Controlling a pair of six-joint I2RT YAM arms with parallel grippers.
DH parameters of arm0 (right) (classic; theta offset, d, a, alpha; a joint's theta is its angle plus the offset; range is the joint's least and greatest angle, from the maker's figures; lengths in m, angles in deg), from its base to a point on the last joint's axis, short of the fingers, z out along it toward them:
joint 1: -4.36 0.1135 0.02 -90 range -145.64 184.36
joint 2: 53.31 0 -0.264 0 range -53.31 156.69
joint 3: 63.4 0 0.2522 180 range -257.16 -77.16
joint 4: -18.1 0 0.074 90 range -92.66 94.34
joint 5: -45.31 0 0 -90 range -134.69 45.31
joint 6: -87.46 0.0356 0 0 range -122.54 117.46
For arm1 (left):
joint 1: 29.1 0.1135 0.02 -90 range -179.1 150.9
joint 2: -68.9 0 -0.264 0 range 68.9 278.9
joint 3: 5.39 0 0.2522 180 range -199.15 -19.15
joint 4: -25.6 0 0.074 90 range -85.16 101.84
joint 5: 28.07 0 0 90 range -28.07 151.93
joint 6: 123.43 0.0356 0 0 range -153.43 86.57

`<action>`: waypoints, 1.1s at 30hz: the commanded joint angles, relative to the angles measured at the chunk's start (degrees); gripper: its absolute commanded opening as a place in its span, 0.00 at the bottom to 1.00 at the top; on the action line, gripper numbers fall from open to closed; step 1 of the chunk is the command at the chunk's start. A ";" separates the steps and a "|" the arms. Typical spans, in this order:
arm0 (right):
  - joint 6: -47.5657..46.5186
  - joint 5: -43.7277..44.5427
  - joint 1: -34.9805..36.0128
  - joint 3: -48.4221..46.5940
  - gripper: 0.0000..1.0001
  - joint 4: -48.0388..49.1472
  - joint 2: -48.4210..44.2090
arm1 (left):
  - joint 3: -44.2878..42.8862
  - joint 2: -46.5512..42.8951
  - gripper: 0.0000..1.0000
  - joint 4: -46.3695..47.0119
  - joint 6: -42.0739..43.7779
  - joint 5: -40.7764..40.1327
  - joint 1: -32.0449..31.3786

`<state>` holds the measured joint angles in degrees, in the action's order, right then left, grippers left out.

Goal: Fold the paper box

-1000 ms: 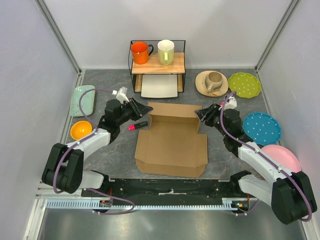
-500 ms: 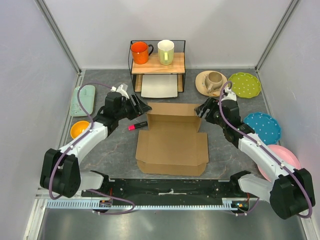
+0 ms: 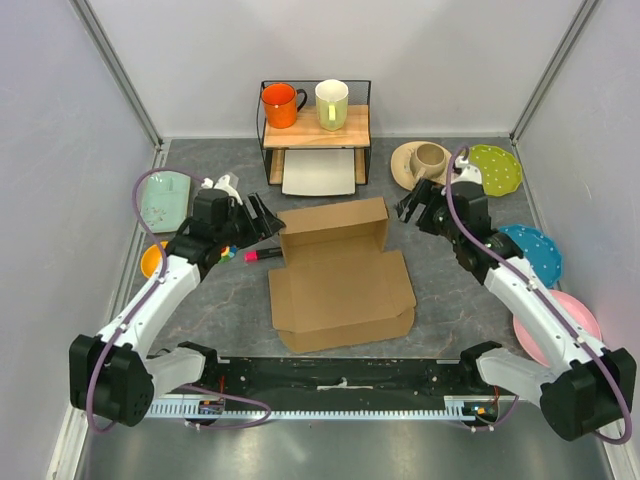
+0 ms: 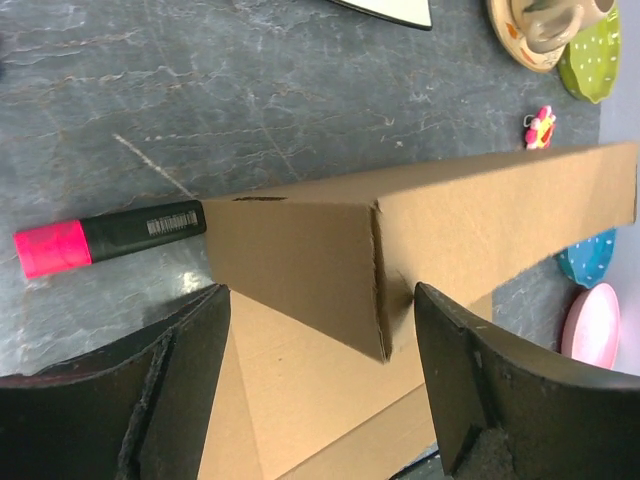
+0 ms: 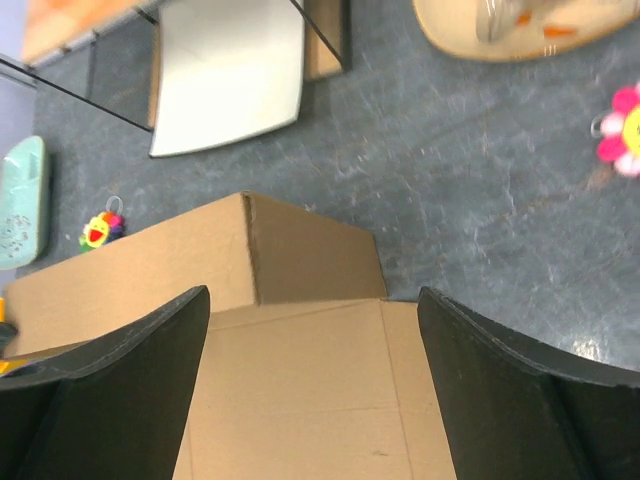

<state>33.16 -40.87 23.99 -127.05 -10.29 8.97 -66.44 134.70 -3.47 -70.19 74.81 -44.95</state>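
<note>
The paper box [image 3: 340, 285] lay in the middle of the table [image 3: 230, 300], its flat base panel spread toward my bases and its back wall [image 3: 335, 218] standing up along the far edge. That wall was what the next move hinged on, as I judged it. Its long axis ran from side to side, and each end pointed at one of my wrists. My left pincer [image 3: 263, 222] waited just beside its left end with both fingers spread wide and nothing gripped; in the left wrist view the folded corner sat in the gap between them, clear of either pad as far as I could see. My right pincer [image 3: 406, 208] stood just off the right end, likewise gaping and empty, and looked down over that corner from slightly beyond it. So neither arm was much nearer: the box lay inward from both, to the right of my left pincer and to the left of my right. A pink marker [image 4: 110, 235] lay on the table by the left corner, close under my left fingers, and I reckoned it might get in the way of any downward reach there.
</note>
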 commanded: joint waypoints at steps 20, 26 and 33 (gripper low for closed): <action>-70.65 56.56 47.85 -8.23 0.98 18.20 9.97 | -3.53 -15.77 0.88 -11.41 -7.36 -10.66 0.39; -83.77 57.53 50.93 2.41 0.98 32.37 9.70 | 2.73 -27.21 0.90 -15.44 -7.63 -16.66 0.30; -93.01 54.90 51.29 9.73 0.98 49.42 15.76 | 6.33 -30.99 0.90 -18.96 -9.21 -16.75 0.39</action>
<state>-52.10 13.90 75.03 -118.18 25.22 21.54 -62.15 105.50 -19.49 -76.79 60.12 -44.80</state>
